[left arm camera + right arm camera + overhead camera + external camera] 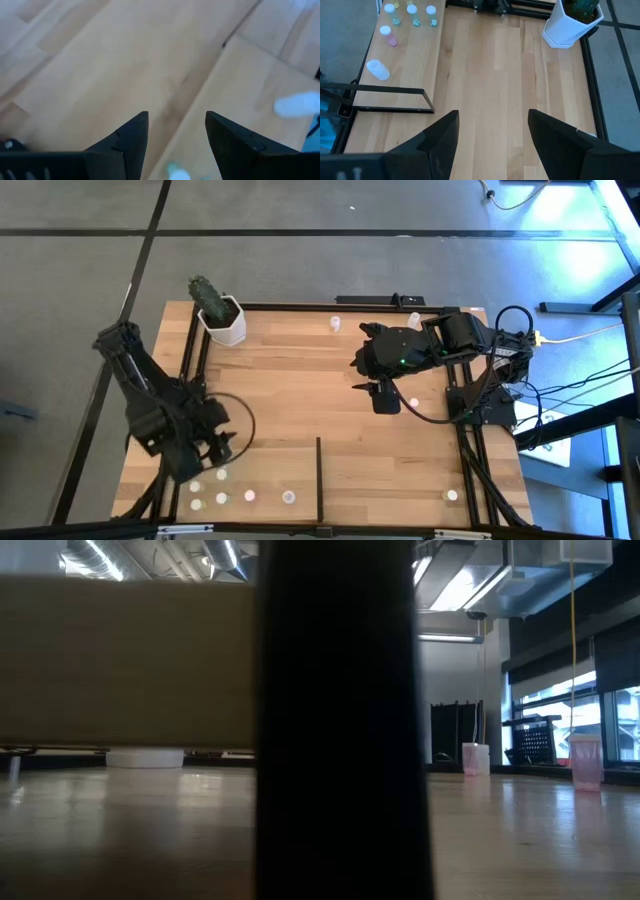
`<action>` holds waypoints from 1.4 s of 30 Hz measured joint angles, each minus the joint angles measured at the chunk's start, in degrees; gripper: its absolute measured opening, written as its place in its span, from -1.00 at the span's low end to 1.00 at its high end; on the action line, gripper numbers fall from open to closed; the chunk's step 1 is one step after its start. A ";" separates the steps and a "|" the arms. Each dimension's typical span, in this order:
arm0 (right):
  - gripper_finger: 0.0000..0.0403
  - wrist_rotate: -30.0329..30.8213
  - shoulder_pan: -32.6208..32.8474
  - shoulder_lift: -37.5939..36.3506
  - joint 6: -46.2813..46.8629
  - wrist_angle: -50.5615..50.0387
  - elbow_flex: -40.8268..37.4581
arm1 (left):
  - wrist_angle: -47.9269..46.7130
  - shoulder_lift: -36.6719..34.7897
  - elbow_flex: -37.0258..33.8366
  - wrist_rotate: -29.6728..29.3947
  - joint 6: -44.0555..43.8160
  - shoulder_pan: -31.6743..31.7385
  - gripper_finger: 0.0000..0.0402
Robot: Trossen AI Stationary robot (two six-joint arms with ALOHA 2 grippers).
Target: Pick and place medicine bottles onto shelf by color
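Observation:
The shelf (270,470) is the pale panel at the table's near left, edged by a black divider (319,475). Several medicine bottles (222,499) stand on it near the front edge; one white bottle (378,70) stands upright. My left gripper (222,448) is open above the shelf's far left part, and a pale green bottle (177,173) shows below between its fingers, untouched. My right gripper (370,375) is open and empty, raised over the table's right half. A loose bottle (413,403) stands beside it.
A white hexagonal cactus pot (222,320) stands at the far left corner. Loose bottles stand at the far edge (335,323) and the near right (452,496). Two pink bottles (586,762) show in the low view, where the divider (340,720) blocks the middle.

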 joint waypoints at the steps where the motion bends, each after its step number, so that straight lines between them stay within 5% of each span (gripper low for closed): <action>1: 0.18 0.00 0.00 0.00 -0.02 0.00 0.02 | -0.01 -0.40 0.44 -0.04 1.47 1.46 -0.05; 17: 0.18 0.00 -0.02 0.00 -1.20 2.51 0.02 | 7.39 -1.88 1.86 1.60 23.68 21.81 -0.05; 23: 0.19 -1.08 -0.22 0.00 2.25 5.21 0.02 | 7.93 -1.88 1.84 1.98 25.40 23.59 -0.05; 32: 0.19 -0.91 -0.17 0.00 13.51 -9.15 -0.26 | 7.93 -1.88 1.84 1.96 25.37 23.63 -0.05; 42: 0.19 8.29 3.59 -4.87 19.39 -9.49 -5.69 | 7.96 -1.86 1.79 1.95 25.28 23.63 -0.05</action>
